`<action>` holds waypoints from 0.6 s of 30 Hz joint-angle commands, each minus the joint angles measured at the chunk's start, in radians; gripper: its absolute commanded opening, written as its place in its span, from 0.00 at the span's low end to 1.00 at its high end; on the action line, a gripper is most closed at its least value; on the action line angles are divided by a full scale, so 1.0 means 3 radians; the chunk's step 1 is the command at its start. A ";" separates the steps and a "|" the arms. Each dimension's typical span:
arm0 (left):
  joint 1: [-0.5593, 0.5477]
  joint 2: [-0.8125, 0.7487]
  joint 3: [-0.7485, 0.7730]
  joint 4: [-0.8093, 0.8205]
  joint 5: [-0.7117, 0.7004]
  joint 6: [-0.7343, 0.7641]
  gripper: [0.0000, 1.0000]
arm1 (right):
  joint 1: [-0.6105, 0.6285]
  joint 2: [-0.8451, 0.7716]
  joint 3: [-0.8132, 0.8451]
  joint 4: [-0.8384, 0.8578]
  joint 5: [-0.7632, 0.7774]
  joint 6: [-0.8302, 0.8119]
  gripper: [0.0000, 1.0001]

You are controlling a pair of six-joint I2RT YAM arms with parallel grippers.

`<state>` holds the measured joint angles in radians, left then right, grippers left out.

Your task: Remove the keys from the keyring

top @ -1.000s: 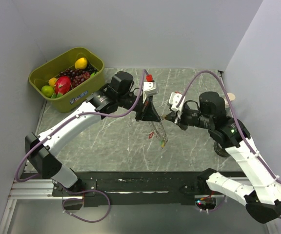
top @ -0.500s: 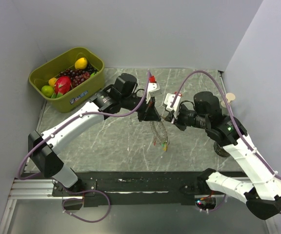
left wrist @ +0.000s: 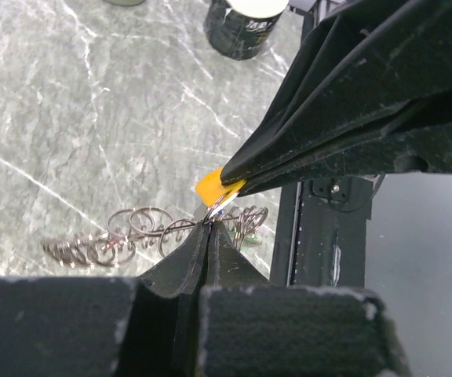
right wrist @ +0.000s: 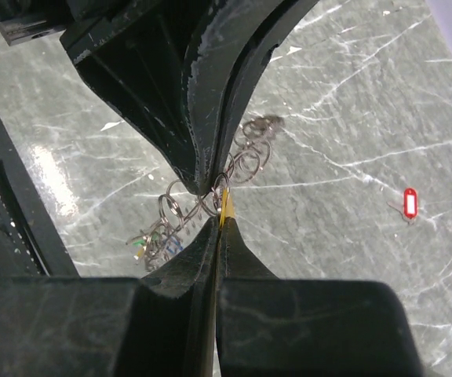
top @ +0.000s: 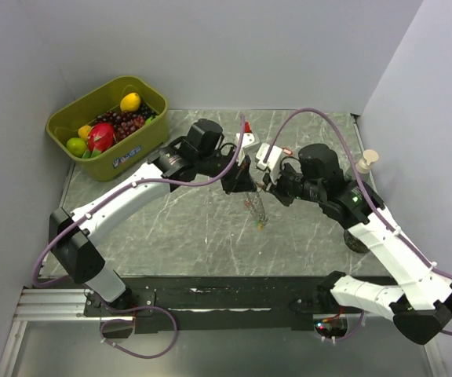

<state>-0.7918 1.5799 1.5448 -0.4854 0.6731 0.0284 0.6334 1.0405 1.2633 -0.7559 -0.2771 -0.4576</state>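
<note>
The keyring (left wrist: 136,236) is a chain of silvery wire loops hanging between my two grippers above the marble table (top: 171,228). My left gripper (left wrist: 208,228) is shut on a loop of the keyring (top: 255,210). My right gripper (right wrist: 222,220) is shut on a yellow key (right wrist: 226,206) still linked to that loop. The two grippers meet tip to tip, left gripper (top: 242,188) beside right gripper (top: 264,187). Green (right wrist: 140,245) and blue keys (right wrist: 171,245) dangle low on the chain. A red key (right wrist: 410,203) lies loose on the table.
A green bin (top: 124,157) of fruit stands at the back left. A dark round object (top: 355,239) sits by the right arm, and a dark container with a white top (left wrist: 246,20) stands on the table. The black base rail (top: 226,294) runs along the near edge.
The right gripper has stayed close to the left gripper. The chain still hangs below them.
</note>
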 commanded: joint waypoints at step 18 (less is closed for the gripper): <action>-0.0153 0.0011 0.0138 0.0232 0.0170 0.0002 0.01 | 0.0358 -0.0124 -0.0203 0.0889 0.0229 -0.0357 0.00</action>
<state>-0.7956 1.5951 1.5448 -0.5106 0.6441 0.0334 0.7223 1.0245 1.1503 -0.6159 -0.1173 -0.5678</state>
